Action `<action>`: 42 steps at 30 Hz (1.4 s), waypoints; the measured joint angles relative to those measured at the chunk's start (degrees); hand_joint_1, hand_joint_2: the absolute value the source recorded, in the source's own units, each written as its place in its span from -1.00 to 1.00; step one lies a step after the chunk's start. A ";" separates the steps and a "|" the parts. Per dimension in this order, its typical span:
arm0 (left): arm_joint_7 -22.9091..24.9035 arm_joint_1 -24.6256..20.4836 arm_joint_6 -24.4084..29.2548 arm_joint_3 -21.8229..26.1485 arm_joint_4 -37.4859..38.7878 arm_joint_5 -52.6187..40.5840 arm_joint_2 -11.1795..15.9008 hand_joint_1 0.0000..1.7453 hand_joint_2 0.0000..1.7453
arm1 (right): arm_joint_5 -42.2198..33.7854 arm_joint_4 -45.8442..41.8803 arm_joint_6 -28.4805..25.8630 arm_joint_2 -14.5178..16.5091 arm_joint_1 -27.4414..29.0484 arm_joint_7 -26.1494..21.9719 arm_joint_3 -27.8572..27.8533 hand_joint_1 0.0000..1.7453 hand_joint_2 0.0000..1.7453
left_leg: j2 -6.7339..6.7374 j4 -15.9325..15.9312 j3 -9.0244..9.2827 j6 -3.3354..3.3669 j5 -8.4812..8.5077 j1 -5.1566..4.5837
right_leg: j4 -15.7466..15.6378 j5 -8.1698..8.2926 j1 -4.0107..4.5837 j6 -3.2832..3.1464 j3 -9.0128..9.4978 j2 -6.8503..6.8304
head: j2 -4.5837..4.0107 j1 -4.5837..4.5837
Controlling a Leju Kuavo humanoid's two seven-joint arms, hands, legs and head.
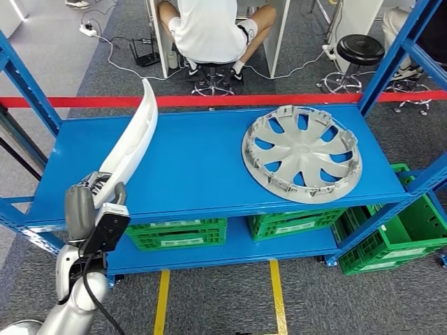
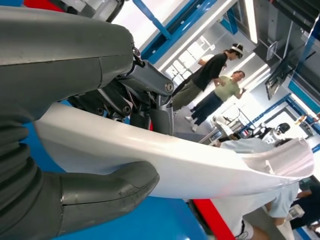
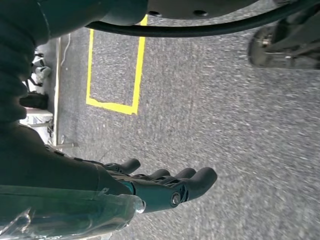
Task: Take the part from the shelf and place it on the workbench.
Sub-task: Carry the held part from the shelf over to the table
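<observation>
No legible text, labels or numbers anywhere.

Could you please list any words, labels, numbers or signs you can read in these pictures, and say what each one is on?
No text can be read in any view.
White labels on the green plastic crates under the blue metal shelf: too small and blurred to read.
Small marking on the black camera module at the left hand: illegible.
Curved white plastic part and silver wheel cover: no lettering visible.
</observation>
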 joint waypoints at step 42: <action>0.62 1.28 1.01 0.44 -0.15 0.55 0.68 0.94 1.00 | -1.48 -0.11 -0.22 0.20 -0.76 -2.15 0.86 -1.00 1.00 | 0.03 4.57 -5.41 -2.91 -2.45 0.01 | -18.53 4.03 0.13 -3.08 11.44 -0.31 | 0.00 -0.28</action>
